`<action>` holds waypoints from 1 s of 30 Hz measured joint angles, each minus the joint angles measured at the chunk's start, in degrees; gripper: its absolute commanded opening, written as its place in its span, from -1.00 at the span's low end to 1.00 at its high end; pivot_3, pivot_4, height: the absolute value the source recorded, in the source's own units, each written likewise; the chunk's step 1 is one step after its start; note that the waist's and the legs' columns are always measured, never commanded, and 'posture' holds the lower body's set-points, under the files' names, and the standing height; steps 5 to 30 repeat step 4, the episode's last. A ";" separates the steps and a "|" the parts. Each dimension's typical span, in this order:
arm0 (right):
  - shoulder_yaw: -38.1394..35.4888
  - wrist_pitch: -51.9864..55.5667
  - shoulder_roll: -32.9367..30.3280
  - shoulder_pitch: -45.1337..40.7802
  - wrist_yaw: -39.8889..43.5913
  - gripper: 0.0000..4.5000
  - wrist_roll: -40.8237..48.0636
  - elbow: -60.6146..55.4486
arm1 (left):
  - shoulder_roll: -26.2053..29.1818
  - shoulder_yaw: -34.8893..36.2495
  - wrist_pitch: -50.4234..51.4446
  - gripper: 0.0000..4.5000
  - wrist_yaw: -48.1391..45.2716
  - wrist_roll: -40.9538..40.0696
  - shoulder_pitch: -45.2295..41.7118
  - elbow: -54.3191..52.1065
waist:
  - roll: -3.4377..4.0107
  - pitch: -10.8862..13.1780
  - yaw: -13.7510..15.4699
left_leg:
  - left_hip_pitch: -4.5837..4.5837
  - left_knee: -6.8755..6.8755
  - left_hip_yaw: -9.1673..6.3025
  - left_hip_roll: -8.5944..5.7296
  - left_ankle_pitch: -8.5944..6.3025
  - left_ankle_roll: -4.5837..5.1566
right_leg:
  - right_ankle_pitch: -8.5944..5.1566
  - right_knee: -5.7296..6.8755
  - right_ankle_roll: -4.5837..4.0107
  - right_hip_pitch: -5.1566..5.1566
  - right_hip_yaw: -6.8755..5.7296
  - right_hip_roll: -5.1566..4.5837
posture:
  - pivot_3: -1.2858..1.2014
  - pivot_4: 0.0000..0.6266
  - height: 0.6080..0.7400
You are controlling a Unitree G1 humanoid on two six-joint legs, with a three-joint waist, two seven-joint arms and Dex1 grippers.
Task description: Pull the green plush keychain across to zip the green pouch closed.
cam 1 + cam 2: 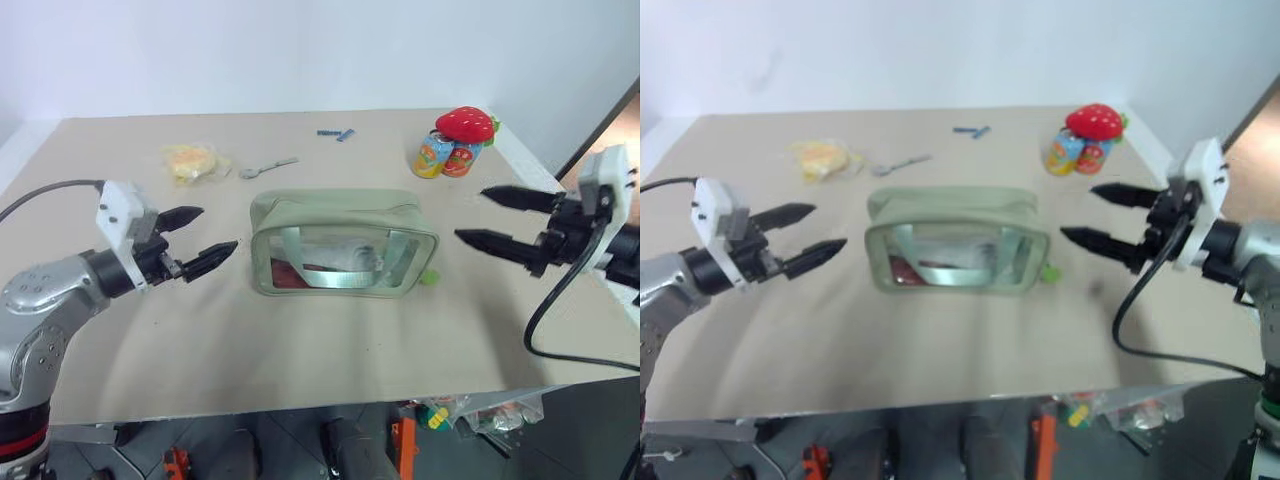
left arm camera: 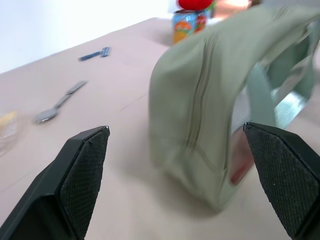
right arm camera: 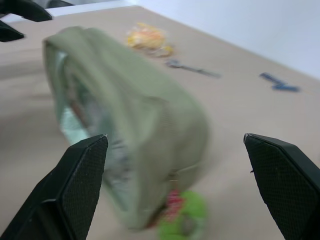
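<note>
a green pouch [image 1: 343,243] stands upright near the middle of the table [image 1: 300,350], its top zipper drawn along its length as far as the left wrist view shows, the seam there lying flat. the green plush keychain [image 1: 429,276] rests on the table at the pouch's lower right end, just beside it, joined by a pinkish-red ring seen up close in the right wrist view. judged from this, the zipping looks done or very nearly so, with little left but to clear the arms. the left gripper [image 1: 205,240] hangs off the pouch's left end and the right gripper [image 1: 495,217] off its right end, each with fingers spread wide and holding nothing, both apart from the pouch. the head views take in what the wrist views lack in full: a yellow crinkly packet [image 1: 190,161], a spoon [image 1: 268,167], a small blue item [image 1: 336,133], and a red strawberry plush [image 1: 465,124] atop colourful cans [image 1: 447,156] at the far right of the table.
</note>
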 measured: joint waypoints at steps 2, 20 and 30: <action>0.56 -0.13 4.49 5.79 -4.03 1.00 -0.20 -4.64 | -2.87 -1.70 -1.30 0.98 2.39 2.07 4.38 -2.51 | -0.04 -0.03 0.07 | -0.02 0.03 0.00 -0.01 -0.02 -0.04 | -0.03 0.00 0.01 0.00 0.00 -0.03 | 0.03 -0.52 1.00; 1.34 -1.25 6.99 10.31 -7.45 1.00 -1.91 -7.21 | -4.76 -4.28 -1.62 0.98 4.28 3.55 7.05 -4.12 | -0.03 -0.02 0.19 | -0.11 0.13 0.10 -0.08 0.00 -0.06 | -0.07 0.00 -0.07 -0.08 0.07 -0.12 | 0.03 -0.52 1.00; 1.34 -1.25 6.99 10.31 -7.45 1.00 -1.91 -7.21 | -4.76 -4.28 -1.62 0.98 4.28 3.55 7.05 -4.12 | -0.03 -0.02 0.19 | -0.11 0.13 0.10 -0.08 0.00 -0.06 | -0.07 0.00 -0.07 -0.08 0.07 -0.12 | 0.03 -0.52 1.00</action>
